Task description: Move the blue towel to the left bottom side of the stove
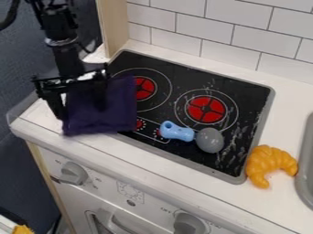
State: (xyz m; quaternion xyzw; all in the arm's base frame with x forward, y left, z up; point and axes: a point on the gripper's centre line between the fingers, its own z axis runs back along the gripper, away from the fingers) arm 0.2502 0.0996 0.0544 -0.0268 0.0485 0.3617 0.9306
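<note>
The black gripper (81, 112) hangs at the left of the camera view, over the counter beside the stove. Its fingers stand apart, one along the towel's left edge and the other in front of the cloth. The dark blue towel (121, 107) is directly at the gripper, covering the stove's lower left corner and part of the counter to its left. Whether the cloth hangs or rests there, I cannot tell. The black stove top (165, 75) has red burners, and the towel's right edge comes close to the left burner.
A blue-handled toy with a grey rounded head (209, 140) lies on the stove's front part. An orange croissant (263, 161) sits on the counter right of the stove, near a grey sink's rim (302, 169). Knobs line the front panel, and a tiled wall stands behind.
</note>
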